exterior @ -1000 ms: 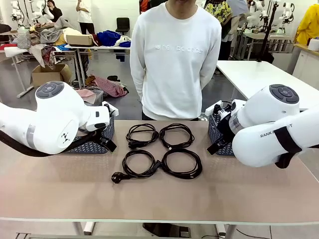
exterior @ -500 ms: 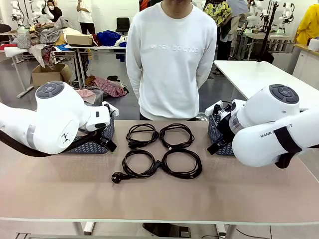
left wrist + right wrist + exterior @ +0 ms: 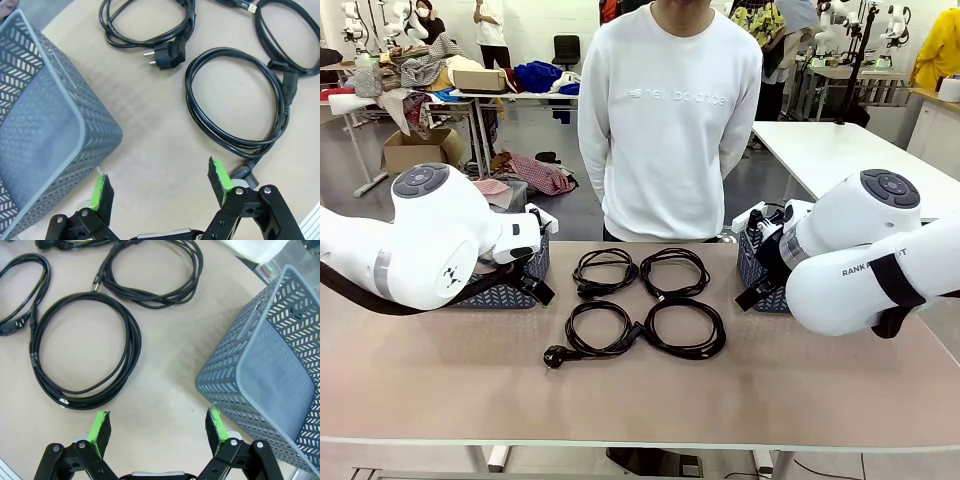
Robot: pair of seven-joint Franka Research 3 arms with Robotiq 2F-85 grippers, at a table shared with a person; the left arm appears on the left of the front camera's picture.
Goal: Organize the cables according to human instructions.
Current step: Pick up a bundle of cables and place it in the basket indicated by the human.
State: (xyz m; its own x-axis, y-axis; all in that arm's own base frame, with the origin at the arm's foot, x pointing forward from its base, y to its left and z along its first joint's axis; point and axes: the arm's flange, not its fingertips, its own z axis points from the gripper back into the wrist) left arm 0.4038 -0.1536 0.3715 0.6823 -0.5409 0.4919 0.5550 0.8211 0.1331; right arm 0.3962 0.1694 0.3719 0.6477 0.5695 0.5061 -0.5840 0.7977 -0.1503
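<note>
Four cables (image 3: 642, 330) lay flat on the table (image 3: 640, 410), two by two, between the left basket (image 3: 515, 292) and the right basket (image 3: 752, 280), clear of both arms. You had both hands empty. The left gripper (image 3: 160, 182) hung with its jaws wide over bare tabletop, basket just beside it, and the nearest coil (image 3: 190, 95) lay just ahead of one finger. The right gripper (image 3: 158, 422) was the same: jaws wide, nothing between them, basket on one side and a big coil (image 3: 135, 342) on the other. The person (image 3: 665, 120) stood at the far edge, hands out of sight.

Handling, my guess: these were light, floppy cords with a rubbery sheath, so not slippery and not fragile. I couldn't tell if the loops were tied, so a lifted coil might have sagged and spilled open. Your best hold was probably across the bunched strands on one side of a ring, with every strand in the pinch. Grabbing a plug (image 3: 167, 52) would likely have left the rest dangling.
</note>
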